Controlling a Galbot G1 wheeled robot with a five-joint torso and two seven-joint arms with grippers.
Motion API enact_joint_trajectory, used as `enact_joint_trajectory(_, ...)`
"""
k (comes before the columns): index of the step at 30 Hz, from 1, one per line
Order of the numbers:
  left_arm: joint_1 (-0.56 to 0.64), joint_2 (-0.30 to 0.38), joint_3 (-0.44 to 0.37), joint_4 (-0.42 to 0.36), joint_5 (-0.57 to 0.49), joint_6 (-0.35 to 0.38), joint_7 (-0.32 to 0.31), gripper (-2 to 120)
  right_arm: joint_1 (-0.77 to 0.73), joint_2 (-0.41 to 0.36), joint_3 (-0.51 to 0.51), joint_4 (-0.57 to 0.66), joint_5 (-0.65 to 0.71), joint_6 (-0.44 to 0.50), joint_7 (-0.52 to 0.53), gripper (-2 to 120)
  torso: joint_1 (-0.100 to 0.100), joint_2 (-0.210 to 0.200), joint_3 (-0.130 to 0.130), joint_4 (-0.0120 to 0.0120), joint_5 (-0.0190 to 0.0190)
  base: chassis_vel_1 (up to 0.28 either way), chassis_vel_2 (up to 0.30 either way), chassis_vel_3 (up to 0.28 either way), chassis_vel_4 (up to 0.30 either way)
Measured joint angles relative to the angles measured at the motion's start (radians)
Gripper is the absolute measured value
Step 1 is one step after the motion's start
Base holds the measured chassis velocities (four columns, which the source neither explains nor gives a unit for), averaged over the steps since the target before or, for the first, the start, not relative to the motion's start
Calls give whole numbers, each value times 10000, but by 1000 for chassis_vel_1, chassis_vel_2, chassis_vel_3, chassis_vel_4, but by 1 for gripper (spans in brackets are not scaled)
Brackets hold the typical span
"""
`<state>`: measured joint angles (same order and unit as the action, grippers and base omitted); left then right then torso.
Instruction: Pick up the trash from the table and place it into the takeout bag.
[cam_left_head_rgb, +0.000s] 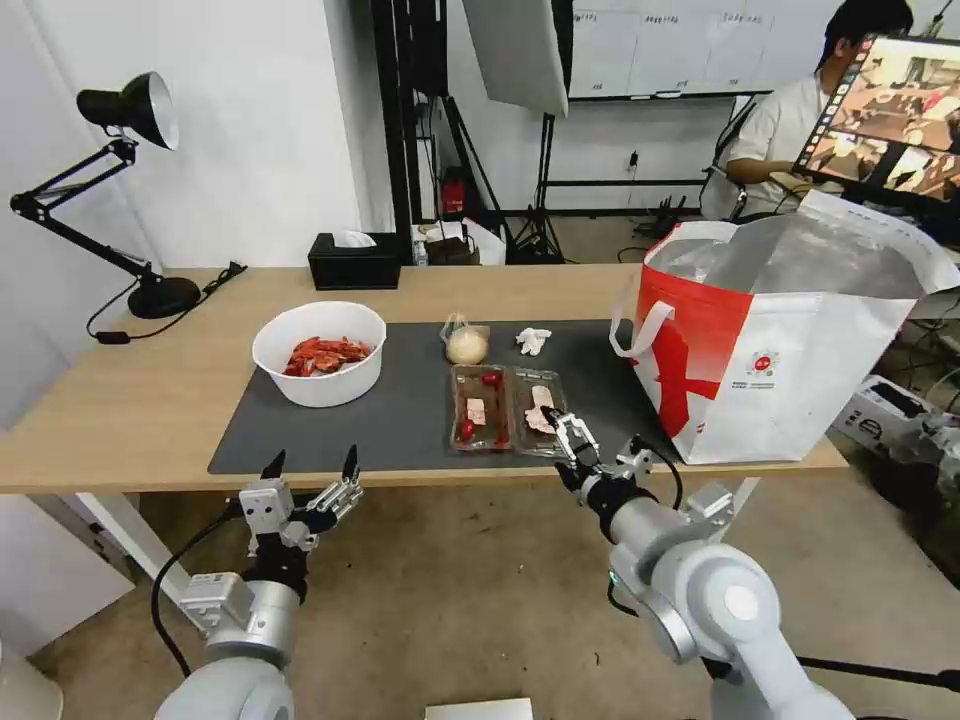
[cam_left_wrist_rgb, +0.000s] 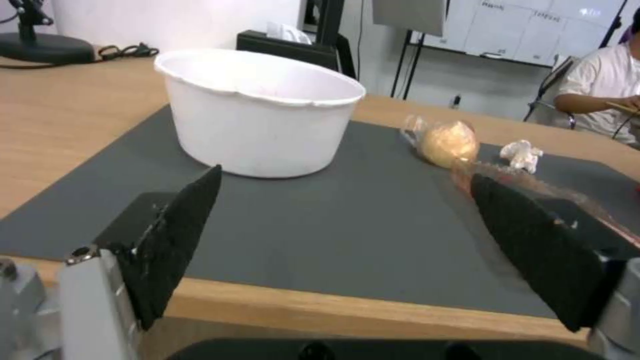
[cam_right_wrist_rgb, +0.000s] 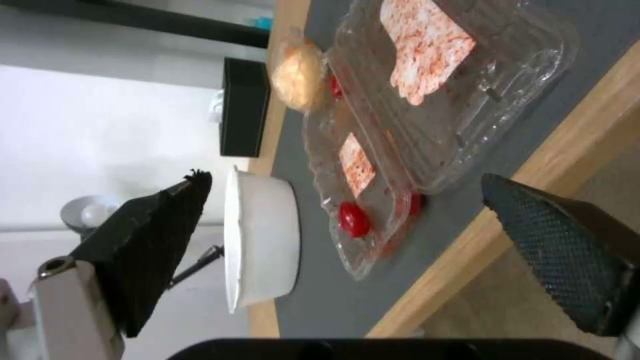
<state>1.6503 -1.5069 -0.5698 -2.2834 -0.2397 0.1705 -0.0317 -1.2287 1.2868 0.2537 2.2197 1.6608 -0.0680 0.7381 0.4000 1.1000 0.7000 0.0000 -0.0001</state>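
On the dark mat (cam_left_head_rgb: 400, 410) of the table (cam_left_head_rgb: 130, 400) lies the trash. It is a white bowl (cam_left_head_rgb: 320, 352) of red shells, a bagged beige bun (cam_left_head_rgb: 467, 343), a crumpled tissue (cam_left_head_rgb: 533, 340) and a clear hinged tray (cam_left_head_rgb: 507, 408) with tomatoes. The takeout bag (cam_left_head_rgb: 790, 340) stands open at the table's right end. My right gripper (cam_left_head_rgb: 570, 432) is open at the tray's near right corner, over the table's front edge; in the right wrist view the tray (cam_right_wrist_rgb: 427, 100) lies just beyond its fingers (cam_right_wrist_rgb: 547, 235). My left gripper (cam_left_head_rgb: 310, 465) hangs open just in front of the front edge, above the table's height, facing the bowl (cam_left_wrist_rgb: 260, 120).
A black tissue box (cam_left_head_rgb: 353, 260) and a black desk lamp (cam_left_head_rgb: 130, 200) stand along the table's far edge. A person sits behind the bag, with a monitor (cam_left_head_rgb: 890, 110) beside them. Boxes (cam_left_head_rgb: 895, 405) lie on the floor to the right.
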Motion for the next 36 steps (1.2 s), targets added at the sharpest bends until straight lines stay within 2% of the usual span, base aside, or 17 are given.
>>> enact_joint_trajectory(24,-87,204,-56,192,-126,22,-24,100,660,1139,-179,-1319,-333,136,231,100,0,0,0,0,0,0,0,0,0)
enact_joint_trajectory(36,-173,206,-78,323,-192,-17,-31,100,858,1360,-72,-1581,-406,132,445,100,0,0,-1,0,0,0,0,0,0)
